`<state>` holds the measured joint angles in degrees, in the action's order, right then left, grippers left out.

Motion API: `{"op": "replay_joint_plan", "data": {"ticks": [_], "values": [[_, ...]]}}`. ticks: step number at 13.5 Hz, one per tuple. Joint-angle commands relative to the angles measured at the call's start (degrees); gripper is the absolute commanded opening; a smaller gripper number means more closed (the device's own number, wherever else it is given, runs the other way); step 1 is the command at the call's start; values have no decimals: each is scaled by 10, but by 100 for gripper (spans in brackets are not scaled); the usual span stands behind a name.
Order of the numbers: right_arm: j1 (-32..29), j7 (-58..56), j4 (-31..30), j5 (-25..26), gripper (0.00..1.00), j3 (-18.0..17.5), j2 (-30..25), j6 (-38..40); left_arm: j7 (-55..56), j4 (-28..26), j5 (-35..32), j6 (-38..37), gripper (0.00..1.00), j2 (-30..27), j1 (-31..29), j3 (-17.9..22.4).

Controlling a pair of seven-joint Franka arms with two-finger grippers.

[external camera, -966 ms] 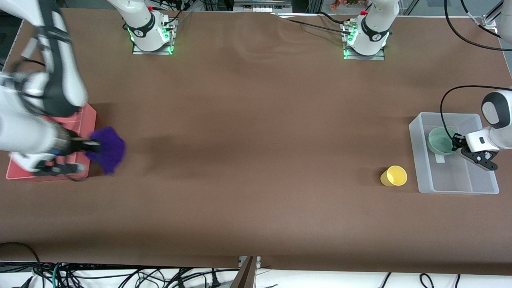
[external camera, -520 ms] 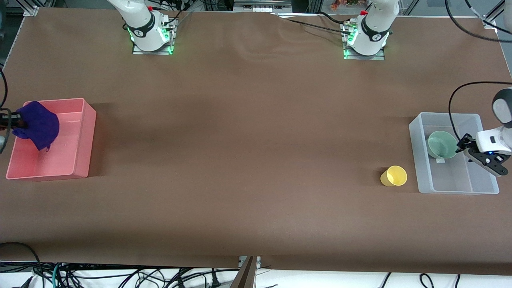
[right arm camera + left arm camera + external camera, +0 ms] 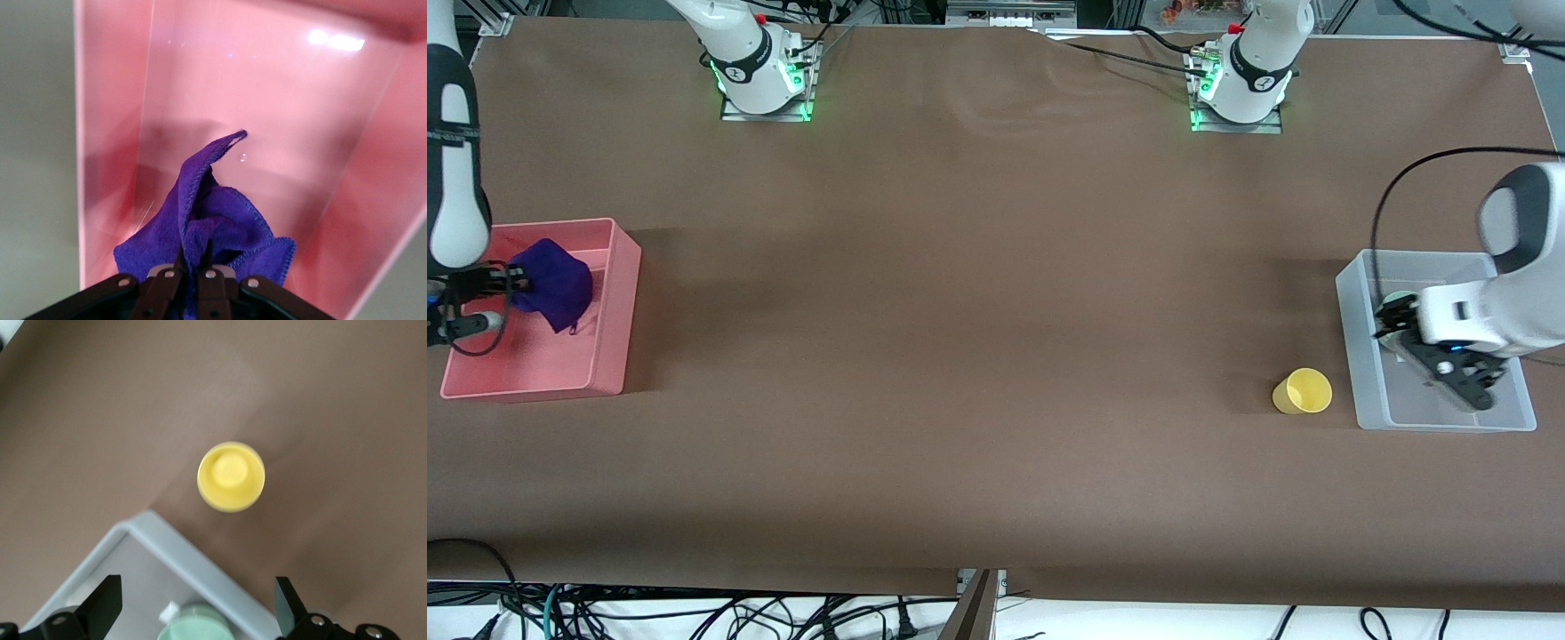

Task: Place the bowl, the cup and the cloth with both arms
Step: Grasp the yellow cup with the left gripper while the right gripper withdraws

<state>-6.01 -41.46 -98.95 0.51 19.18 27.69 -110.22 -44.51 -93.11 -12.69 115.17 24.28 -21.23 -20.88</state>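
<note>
- I am holding the right tool over the pink plastic bin, fingers clamped on the deep purple cloth.
- My left tool, fingers spread apart, is hanging over the clear plastic bin holding the pale mint-green bowl.
- The small yellow cup is sitting on the brown desk just beside that clear bin.

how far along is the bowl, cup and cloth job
Done: the mint-green bowl sits in the clear bin, under the open left gripper. In hand: the right gripper is shut on the purple cloth, hanging over the pink bin, not yet let go. Left: the yellow cup stands on the table beside the clear bin, untouched.
</note>
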Motion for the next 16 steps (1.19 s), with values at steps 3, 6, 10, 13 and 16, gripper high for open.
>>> {"op": "replay_joint_plan", "data": {"ticks": [3,6,10,13,16], "values": [[-6,-9,-1,-52,100,-1,-3,-21,33,13,-6,55,98,89,-7,5],[-5,-10,57,-65,100,-5,-35,-4,119,15,-5,59,88,122,-1,6],[1,77,155,-50,100,-66,-69,126,143,17,-14,102,42,147,9,9],[2,232,160,1,100,-144,-123,173,142,21,-15,105,2,159,24,30],[6,303,156,30,100,-199,-170,236,142,22,-15,104,0,155,23,30]]}}
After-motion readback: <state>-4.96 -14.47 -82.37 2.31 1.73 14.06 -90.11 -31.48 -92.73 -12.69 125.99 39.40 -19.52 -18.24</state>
